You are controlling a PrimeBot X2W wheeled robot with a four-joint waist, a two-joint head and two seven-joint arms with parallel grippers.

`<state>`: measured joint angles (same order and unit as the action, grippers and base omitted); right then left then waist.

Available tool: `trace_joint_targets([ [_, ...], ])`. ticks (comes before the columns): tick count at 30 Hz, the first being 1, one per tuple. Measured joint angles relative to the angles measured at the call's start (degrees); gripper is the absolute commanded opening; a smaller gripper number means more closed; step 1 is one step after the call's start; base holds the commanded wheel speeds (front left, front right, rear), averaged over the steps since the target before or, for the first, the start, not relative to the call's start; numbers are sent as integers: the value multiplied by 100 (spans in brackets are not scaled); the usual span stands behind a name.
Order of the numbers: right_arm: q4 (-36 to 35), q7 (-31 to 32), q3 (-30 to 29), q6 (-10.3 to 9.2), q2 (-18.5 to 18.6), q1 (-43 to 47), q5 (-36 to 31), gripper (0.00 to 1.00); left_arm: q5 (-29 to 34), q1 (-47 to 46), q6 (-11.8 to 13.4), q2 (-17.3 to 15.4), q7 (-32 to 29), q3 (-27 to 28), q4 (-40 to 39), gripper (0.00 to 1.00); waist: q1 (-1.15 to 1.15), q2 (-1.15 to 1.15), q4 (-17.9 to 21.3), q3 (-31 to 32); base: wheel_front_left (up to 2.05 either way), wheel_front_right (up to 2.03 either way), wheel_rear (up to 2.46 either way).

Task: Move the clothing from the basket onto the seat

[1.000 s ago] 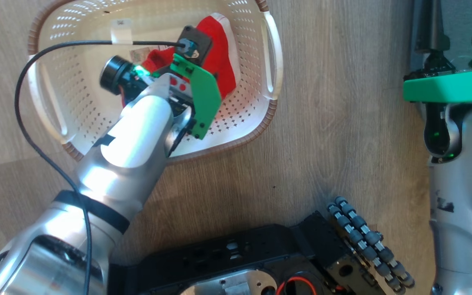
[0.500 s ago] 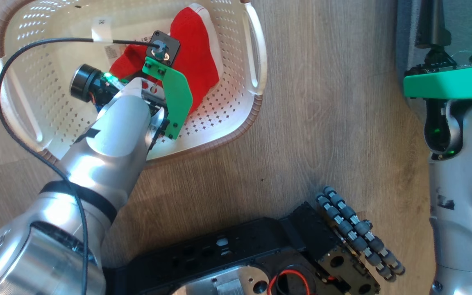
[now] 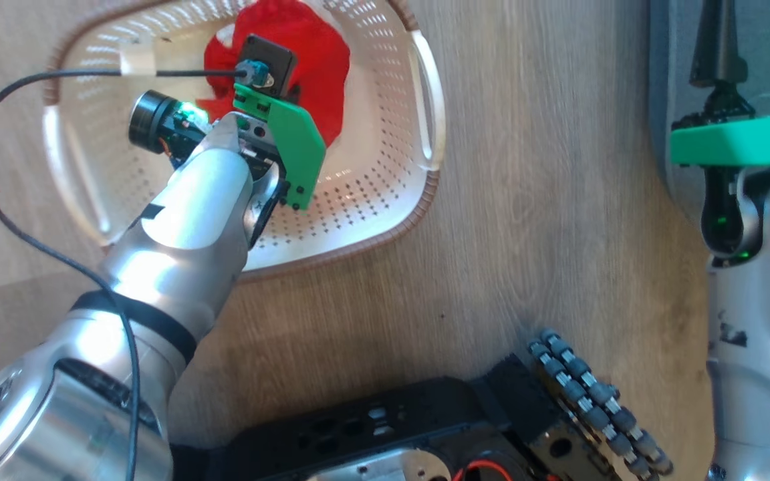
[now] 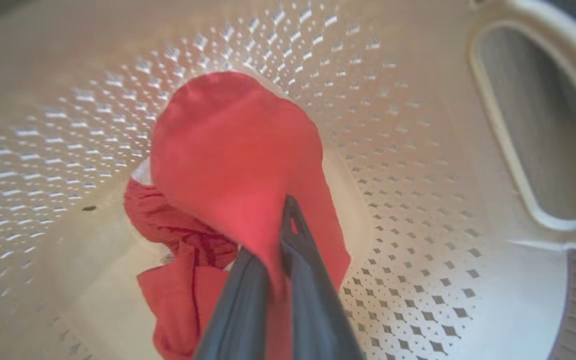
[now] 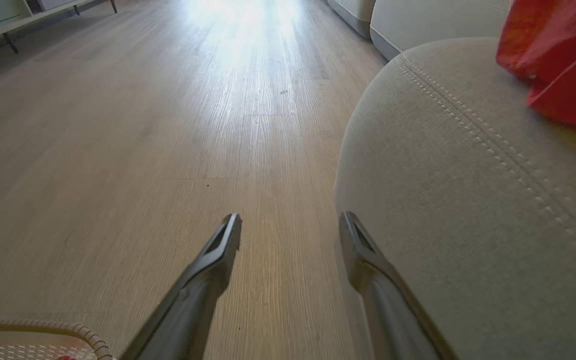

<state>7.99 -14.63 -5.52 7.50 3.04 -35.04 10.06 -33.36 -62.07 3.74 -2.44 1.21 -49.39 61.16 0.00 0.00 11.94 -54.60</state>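
The cream basket (image 3: pixel 392 230) stands on the wood floor at the upper left of the head view, with my left arm reaching into it. In the left wrist view my left gripper (image 4: pixel 273 250) is shut on a fold of red clothing (image 4: pixel 233 150), which hangs bunched inside the basket. From the head, the red clothing (image 3: pixel 321 60) shows past the wrist, which hides the fingers. My right gripper (image 5: pixel 290 220) is open and holds nothing, just left of the grey seat (image 5: pixel 468 200). A red garment (image 5: pixel 563 65) lies on that seat.
My dark base with its roller wheel (image 3: pixel 599 394) fills the bottom of the head view. The right forearm (image 3: pixel 759 300) stands along the right edge. Open wood floor (image 5: pixel 143 125) stretches ahead of the right gripper; another pale cushion (image 5: pixel 433 20) sits beyond the seat.
My left gripper has gone from open to shut, pinching the red clothing, which now stands bunched and raised instead of lying flat. The head camera has shifted a little. The right gripper stays open.
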Motion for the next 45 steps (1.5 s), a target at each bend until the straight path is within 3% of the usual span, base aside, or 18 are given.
trace_joint_targets([
  [10, 174, 0, -197, 0, 0, 586, -207, 100, -606, 603, 1, 3, 931, 31, -192, 0, 0, 1, -360, 970, 0, 0, 0],
  [16, 324, 0, -308, 0, -1, 1121, -411, 100, -649, 1109, 59, -35, 1261, 204, -321, 0, -1, 1, -590, 1798, 0, 0, 0],
  [23, 479, 0, -322, 0, 64, 1814, -706, 100, -214, 2306, 468, -561, 1301, 1023, -1908, 0, -1, 1, -869, 2943, 0, 0, 0],
  [31, 698, 0, -328, 0, 78, 2530, -779, 100, 265, 3943, 708, -835, 1302, 1872, -3255, 0, -1, 1, -1083, 4079, 0, 0, 0],
  [38, 781, 1, -330, 0, 76, 3006, -880, 100, 601, 4871, 749, -1021, 1303, 2518, -3987, 0, -1, 0, -1244, 4937, 0, 0, 0],
  [45, 870, 1, -293, 0, 77, 3354, -967, 100, 734, 5325, 644, -1084, 1304, 2919, -4090, 0, -1, 0, -1386, 5445, 0, 0, 0],
])
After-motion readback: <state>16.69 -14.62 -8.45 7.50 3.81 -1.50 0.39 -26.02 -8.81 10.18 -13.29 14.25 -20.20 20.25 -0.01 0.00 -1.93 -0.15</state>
